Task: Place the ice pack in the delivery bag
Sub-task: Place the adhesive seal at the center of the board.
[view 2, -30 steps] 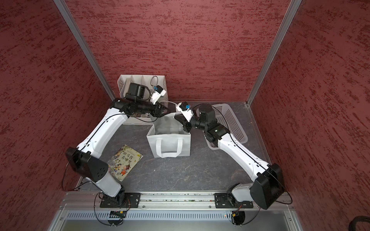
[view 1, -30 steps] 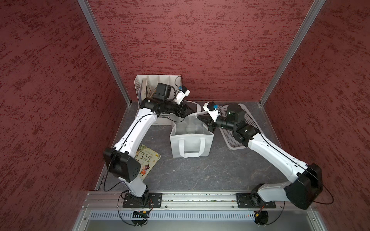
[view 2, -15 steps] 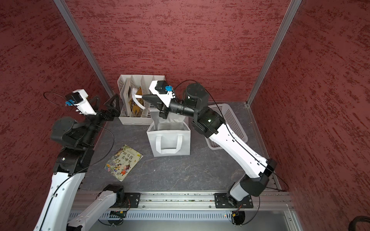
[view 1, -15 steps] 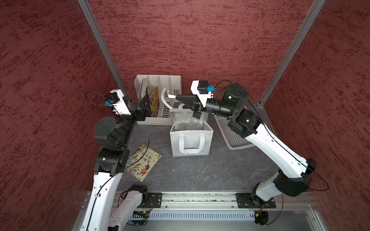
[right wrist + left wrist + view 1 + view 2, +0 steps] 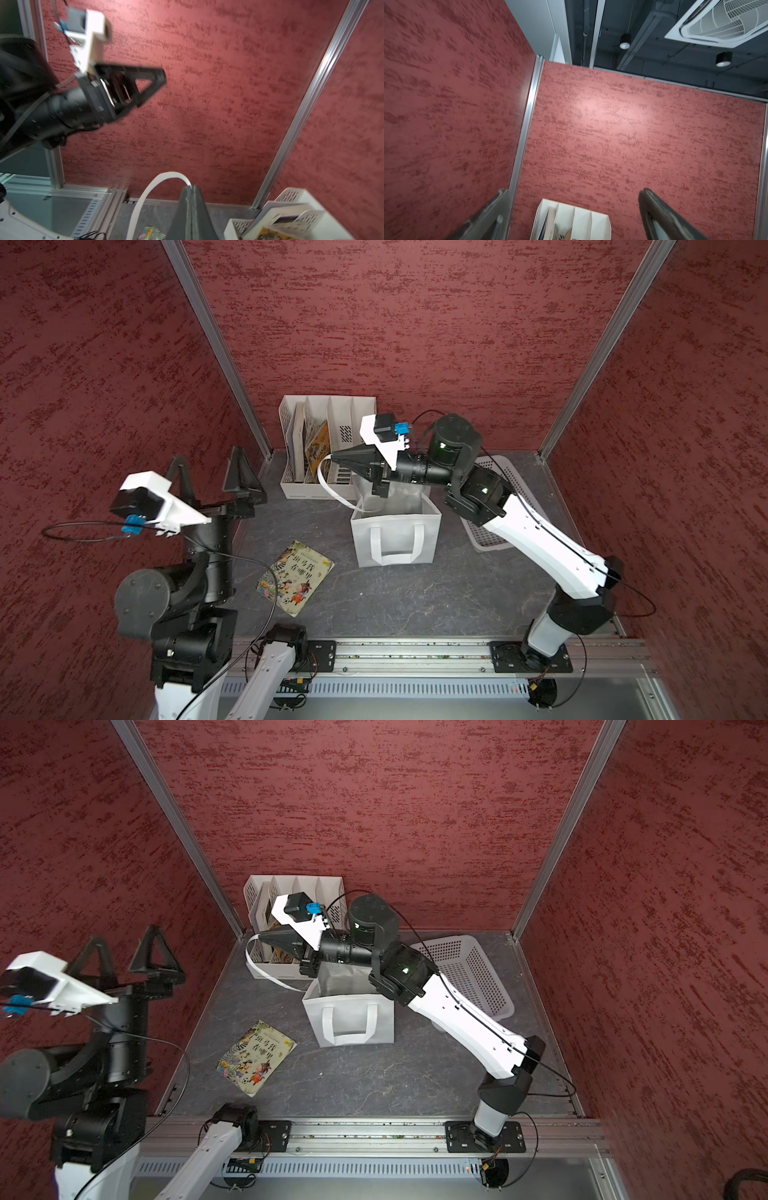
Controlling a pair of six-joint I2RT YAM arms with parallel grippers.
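The delivery bag (image 5: 395, 531) (image 5: 349, 1017), white and boxy, stands open near the middle of the table. My right gripper (image 5: 336, 457) (image 5: 262, 936) (image 5: 190, 187) hangs above the bag's back left corner, shut on one white loop handle (image 5: 323, 481) (image 5: 136, 210) and holding it up and stretched to the left. Raised high on the left, far from the bag, my left gripper (image 5: 208, 454) (image 5: 124, 934) (image 5: 573, 190) is open and empty, pointing at the back wall. The ice pack shows in no view.
A white slotted file rack (image 5: 328, 439) (image 5: 291, 886) (image 5: 571, 222) with books stands against the back wall, just behind the bag. A picture book (image 5: 296, 576) (image 5: 255, 1056) lies flat left of the bag. A white perforated basket (image 5: 494, 531) (image 5: 469, 969) sits at the right under my right arm.
My left gripper has left the bag's mouth, swung out to the left, risen and opened. My right gripper has lifted the handle up and to the left.
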